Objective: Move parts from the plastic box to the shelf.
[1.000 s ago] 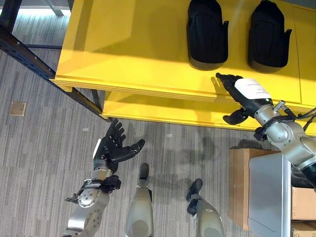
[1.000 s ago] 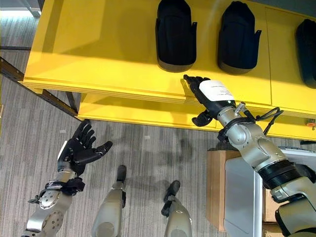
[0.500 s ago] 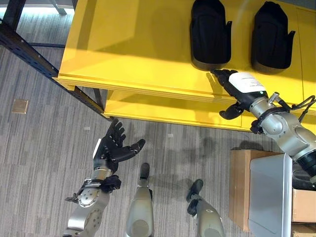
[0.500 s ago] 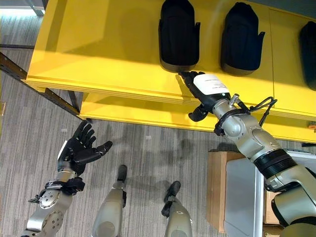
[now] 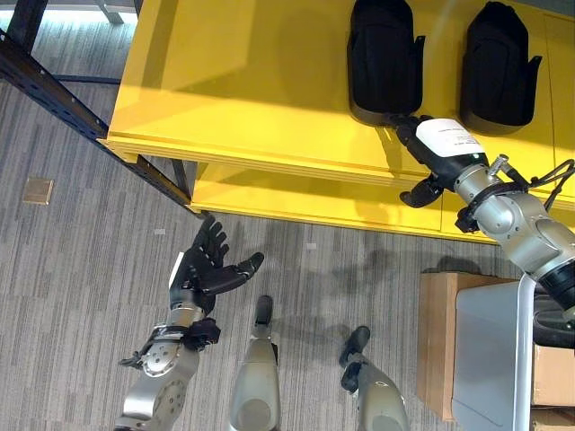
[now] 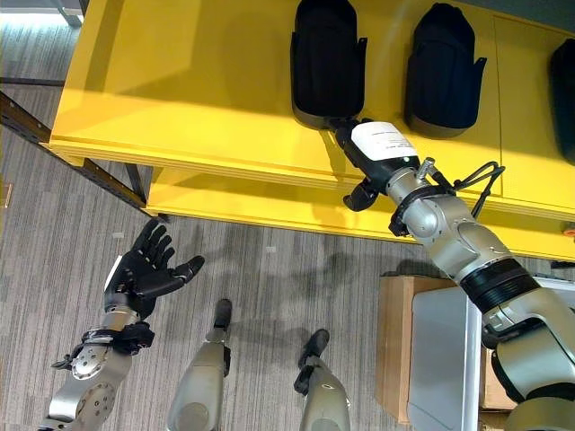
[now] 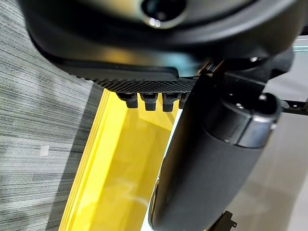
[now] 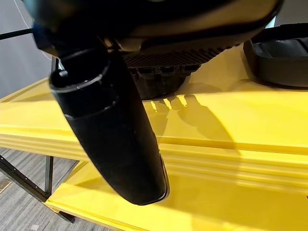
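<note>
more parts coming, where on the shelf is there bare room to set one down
The top shelf is bare across its whole left stretch, from the left edge to the first black part. It is crowded on the right: parts sit side by side, and the right hand reaches the first part's near end.

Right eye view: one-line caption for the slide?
Right hand reaches straight-fingered to a black part on the yellow shelf; left hand hangs open over the floor.

Bright light, shadowed shelf [image 5: 269, 81] front
</note>
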